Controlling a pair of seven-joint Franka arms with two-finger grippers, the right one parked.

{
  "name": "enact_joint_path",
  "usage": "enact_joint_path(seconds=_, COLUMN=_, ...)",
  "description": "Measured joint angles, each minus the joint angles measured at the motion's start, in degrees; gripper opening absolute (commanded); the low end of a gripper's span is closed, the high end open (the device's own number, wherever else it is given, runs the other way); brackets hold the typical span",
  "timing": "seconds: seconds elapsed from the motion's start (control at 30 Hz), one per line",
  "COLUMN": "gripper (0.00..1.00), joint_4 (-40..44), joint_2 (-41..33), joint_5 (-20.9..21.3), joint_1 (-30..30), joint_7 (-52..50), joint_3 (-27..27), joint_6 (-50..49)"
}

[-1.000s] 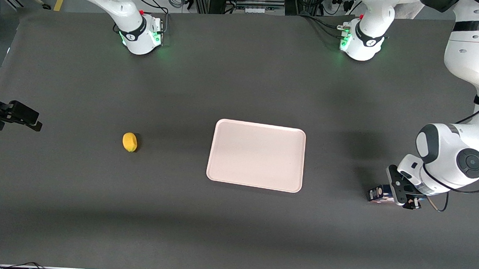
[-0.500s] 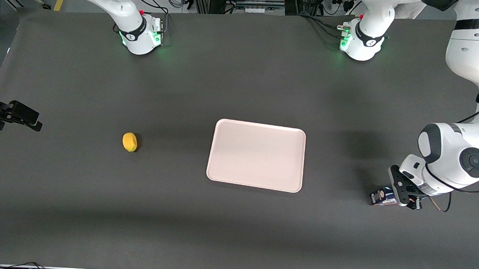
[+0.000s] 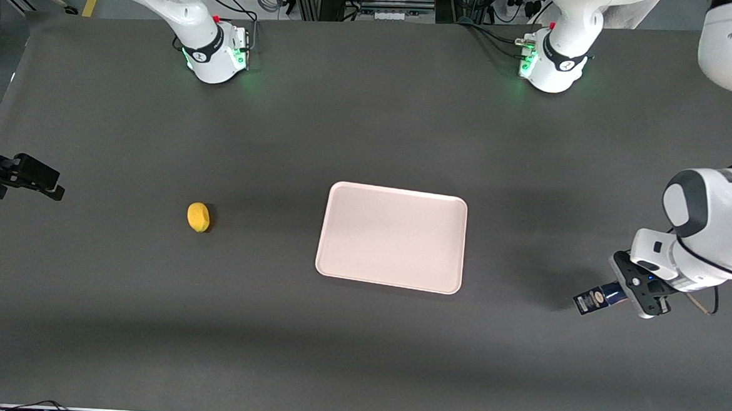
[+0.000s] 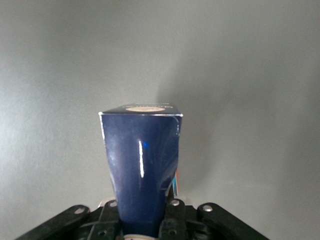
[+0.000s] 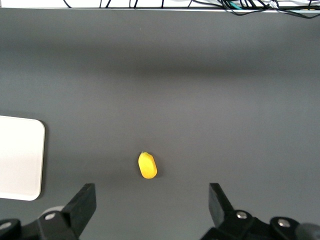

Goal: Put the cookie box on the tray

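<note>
The cookie box (image 3: 599, 301) is a slim dark navy carton with a round white-and-red logo, held in the air at the working arm's end of the table, one end sticking out toward the tray. My left gripper (image 3: 634, 293) is shut on it. The left wrist view shows the cookie box (image 4: 141, 165) running away from the camera, clamped between the fingers (image 4: 174, 215) of the gripper (image 4: 142, 222). The tray (image 3: 393, 236), pale pinkish-white with a low rim, lies flat and bare mid-table, well apart from the box. In the right wrist view a corner of the tray (image 5: 20, 157) shows.
A small yellow lump (image 3: 198, 217) lies on the dark mat toward the parked arm's end; in the right wrist view the lump (image 5: 147, 165) shows too. Both arm bases (image 3: 552, 62) stand at the table's back edge.
The left gripper has risen off the mat with the cookie box in it and shifted a little outward, toward the working arm's end. The box now tilts, its free end pointing toward the tray.
</note>
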Motion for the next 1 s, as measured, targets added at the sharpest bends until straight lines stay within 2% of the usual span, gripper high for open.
enact_joint_path(seconds=0.53, gripper=0.21, joint_4=0.3, joint_2=-12.8, joint_5=-4.5, joint_1=-6.0, joint_7=-36.9, joint_3=-1.6, joint_6=-12.7)
enact_joint_path(seconds=0.83, gripper=0.21, joint_4=0.8, joint_2=-18.0, joint_5=-4.5, joint_1=-7.4, joint_7=-63.3, joint_3=-9.7, joint_6=-17.0)
enact_joint_path(seconds=1.0, gripper=0.21, joint_4=0.8, joint_2=-18.4, joint_5=-4.3, joint_1=-8.1, joint_7=-72.7, joint_3=-13.6, joint_6=-17.2)
